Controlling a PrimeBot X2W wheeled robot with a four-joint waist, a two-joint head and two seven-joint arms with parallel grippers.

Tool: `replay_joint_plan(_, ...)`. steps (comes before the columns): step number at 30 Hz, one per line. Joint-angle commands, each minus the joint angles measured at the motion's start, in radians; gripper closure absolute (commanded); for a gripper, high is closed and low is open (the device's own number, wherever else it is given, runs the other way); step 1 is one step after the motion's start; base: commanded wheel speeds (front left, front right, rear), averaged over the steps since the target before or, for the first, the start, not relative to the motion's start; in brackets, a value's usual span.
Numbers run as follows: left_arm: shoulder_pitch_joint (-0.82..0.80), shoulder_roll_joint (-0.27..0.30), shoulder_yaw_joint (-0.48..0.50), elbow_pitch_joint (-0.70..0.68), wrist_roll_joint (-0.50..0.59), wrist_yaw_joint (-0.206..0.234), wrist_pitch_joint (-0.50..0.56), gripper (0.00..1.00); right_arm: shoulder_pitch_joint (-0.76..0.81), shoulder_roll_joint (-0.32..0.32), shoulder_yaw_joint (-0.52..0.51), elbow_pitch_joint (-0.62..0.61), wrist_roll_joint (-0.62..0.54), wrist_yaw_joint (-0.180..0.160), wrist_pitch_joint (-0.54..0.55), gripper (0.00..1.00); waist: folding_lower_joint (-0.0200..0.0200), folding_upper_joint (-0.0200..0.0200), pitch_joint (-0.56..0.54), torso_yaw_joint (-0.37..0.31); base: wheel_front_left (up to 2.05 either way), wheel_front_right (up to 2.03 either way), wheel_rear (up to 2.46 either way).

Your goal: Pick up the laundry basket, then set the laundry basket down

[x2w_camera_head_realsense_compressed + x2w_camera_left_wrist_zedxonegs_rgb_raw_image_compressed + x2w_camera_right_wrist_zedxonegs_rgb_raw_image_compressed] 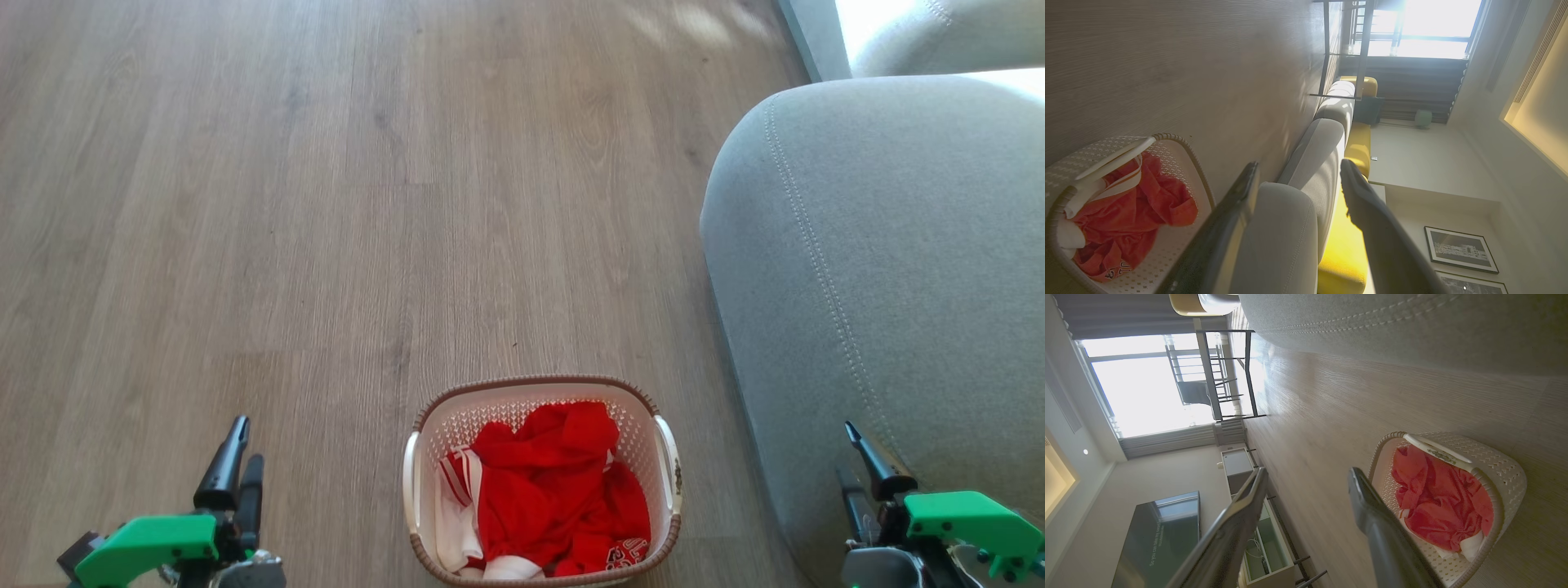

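On the wood floor [326, 204] just ahead of you, the laundry basket [535, 380] sits holding red and white clothes, near the grey sofa [882, 286]. Your left pincer [246, 441] and right pincer [849, 453] flank it, both released, grasping nothing.

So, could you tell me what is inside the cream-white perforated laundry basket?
Crumpled red clothes and a white red-striped garment lie in the cream-white plastic basket; they cover its floor and anything underneath.
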Motion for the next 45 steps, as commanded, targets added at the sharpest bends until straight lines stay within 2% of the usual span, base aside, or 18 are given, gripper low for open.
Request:
replay_joint_plan(1, -0.045, 0.007, 0.006, -0.034, 0.015, -0.001, -0.013, 0.0, -0.048, -0.004, 0.004, -0.037, -0.013, 0.001, -0.011, 0.0, 0.0, 0.0, 0.0, 0.0, 0.0, 0.0, 0.0)
replay_joint_plan(20, -0.063, 0.008, 0.042, -0.071, 0.146, -0.002, -0.065, 0.0, -0.077, -0.007, -0.011, -0.08, -0.195, 0.002, -0.063, 0.0, 0.0, 0.0, 0.0, 0.005, 0.0, 0.0, 0.0)
replay_joint_plan(32, -0.081, 0.009, 0.053, -0.14, 0.302, 0.002, -0.101, 0.0, -0.098, -0.008, -0.002, -0.141, -0.349, 0.002, -0.099, 0.0, 0.0, 0.0, 0.006, 0.015, 0.0, 0.0, 0.0)
replay_joint_plan(45, -0.096, 0.01, -0.009, -0.297, 0.578, 0.104, -0.142, 0.0, -0.123, -0.01, 0.052, -0.24, -0.627, 0.003, -0.14, 0.0, 0.0, 0.0, 0.016, 0.023, 0.0, 0.0, 0.0)
